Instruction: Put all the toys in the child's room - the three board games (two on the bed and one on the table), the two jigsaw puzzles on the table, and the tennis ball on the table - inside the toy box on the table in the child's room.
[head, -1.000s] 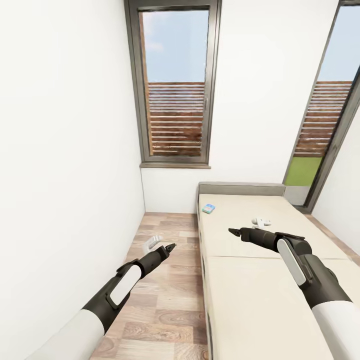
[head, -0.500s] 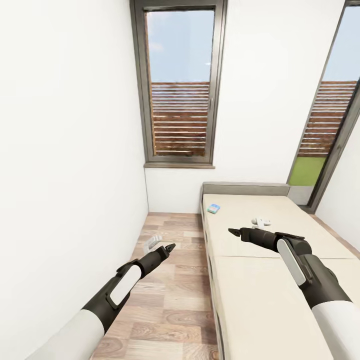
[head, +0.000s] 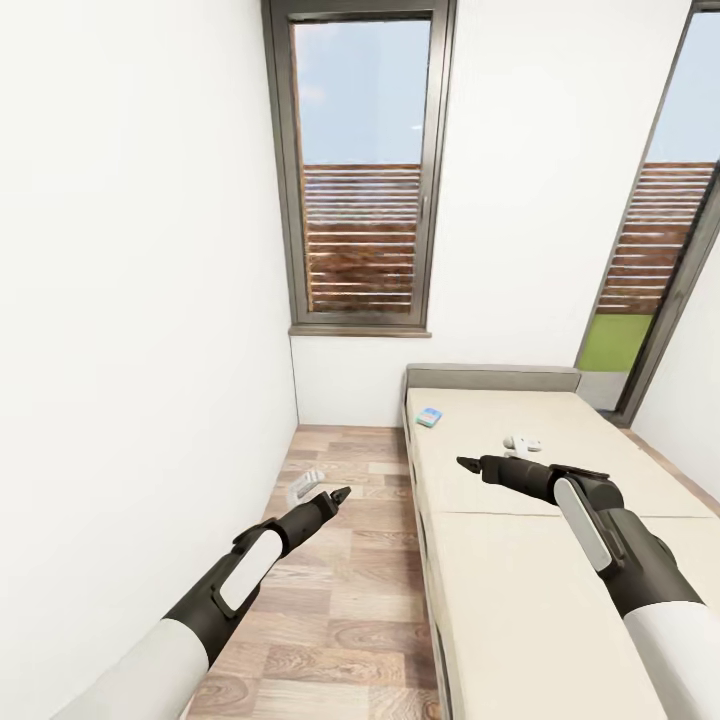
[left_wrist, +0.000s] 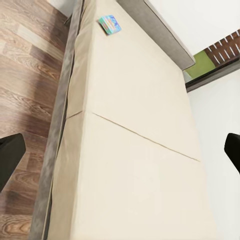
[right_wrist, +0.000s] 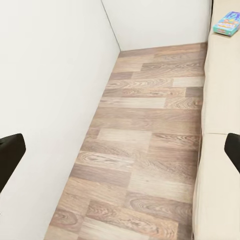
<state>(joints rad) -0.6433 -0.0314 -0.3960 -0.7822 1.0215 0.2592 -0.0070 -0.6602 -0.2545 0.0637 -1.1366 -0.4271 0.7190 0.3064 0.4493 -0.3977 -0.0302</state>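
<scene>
One board game (head: 429, 417), a small blue box, lies on the bed (head: 520, 570) close to the grey headboard (head: 490, 378). It also appears in the left wrist view as the board game (left_wrist: 109, 23) and in the right wrist view as the board game (right_wrist: 227, 22). My left gripper (head: 340, 494) (left_wrist: 120, 155) hangs open over the floor strip beside the bed, holding nothing. My right gripper (head: 466, 463) (right_wrist: 120, 150) hovers open above the mattress, well short of the box. The table, toy box, jigsaw puzzles and tennis ball are out of view.
A narrow wood-plank floor strip (head: 340, 590) runs between the white left wall (head: 130, 320) and the bed's grey frame. A tall window (head: 362, 170) stands in the far wall. Glazing (head: 655, 240) rises at the right beyond the bed.
The view has shifted slightly, so the bed, board game and window sit a little further right in the picture. Both arms keep the same pose with open grippers.
</scene>
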